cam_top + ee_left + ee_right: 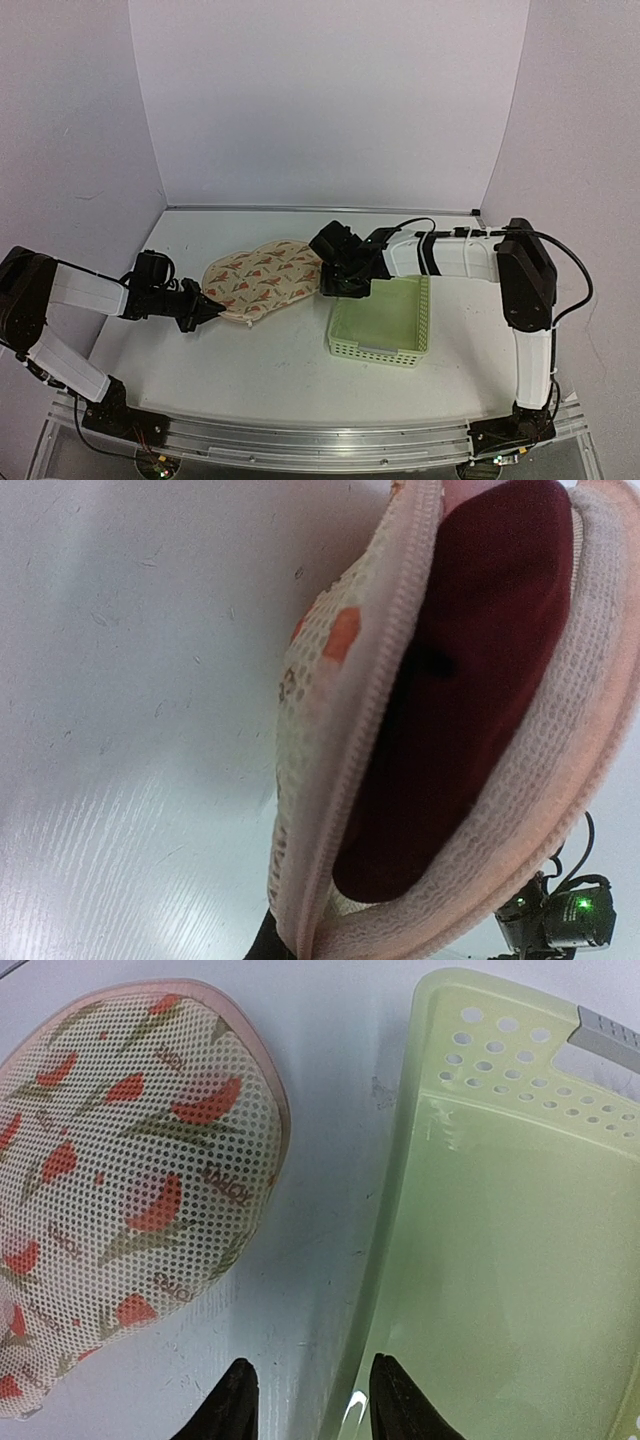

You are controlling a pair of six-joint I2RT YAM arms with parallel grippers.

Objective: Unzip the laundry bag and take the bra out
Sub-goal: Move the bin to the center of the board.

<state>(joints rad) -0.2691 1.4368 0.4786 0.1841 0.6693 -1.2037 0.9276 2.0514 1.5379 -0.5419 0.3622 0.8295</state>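
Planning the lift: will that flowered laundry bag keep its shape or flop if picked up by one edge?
The laundry bag probably keeps some dome: its mesh shell stands up unaided. It looks light, being thin fabric. Its rim gapes, so the halves may swing apart and the dark red garment could slide out.

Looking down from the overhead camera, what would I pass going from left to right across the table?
the left hand → the laundry bag → the pale green basket
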